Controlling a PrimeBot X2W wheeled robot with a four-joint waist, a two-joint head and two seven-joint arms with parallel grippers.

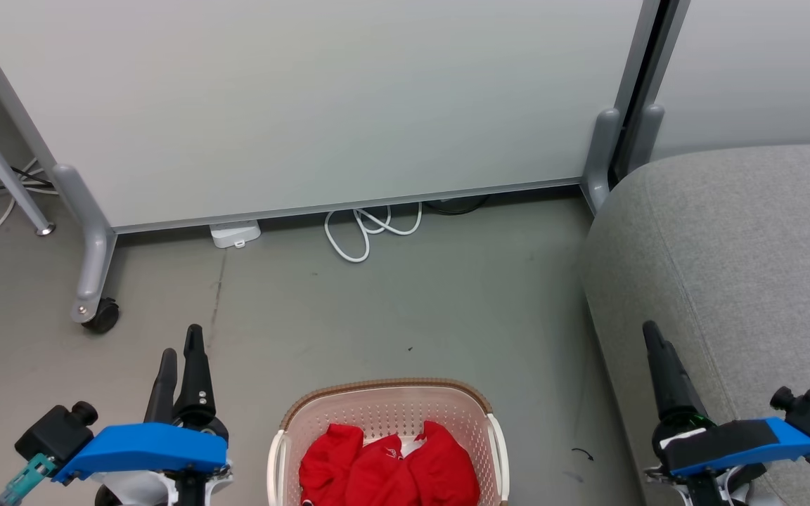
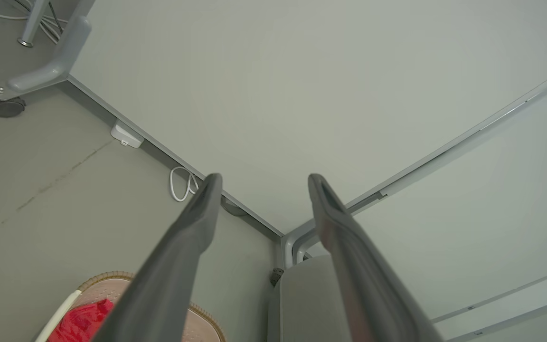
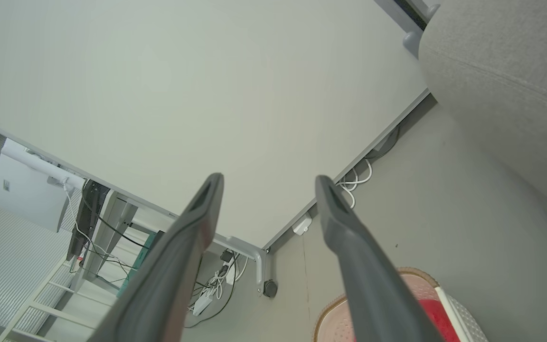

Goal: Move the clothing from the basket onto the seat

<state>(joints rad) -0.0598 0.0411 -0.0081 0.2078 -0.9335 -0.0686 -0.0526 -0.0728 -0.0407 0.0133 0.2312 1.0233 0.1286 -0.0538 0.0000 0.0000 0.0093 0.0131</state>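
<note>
While left gripper (image 1: 181, 342) and right gripper (image 3: 268, 179) gape, clothing (image 1: 387, 471) between, in basket (image 1: 384, 386)

Office: wheeled partition (image 1: 306, 105), floor cables (image 1: 371, 225)

A bare grey floor (image 1: 377, 309) spreads ahead of the left hand (image 1: 181, 343). Beyond it stands a pale partition panel (image 1: 306, 105) on grey wheeled feet, with a white cable loop (image 1: 363, 235) and a white adapter (image 1: 235, 233) at its base.
</note>
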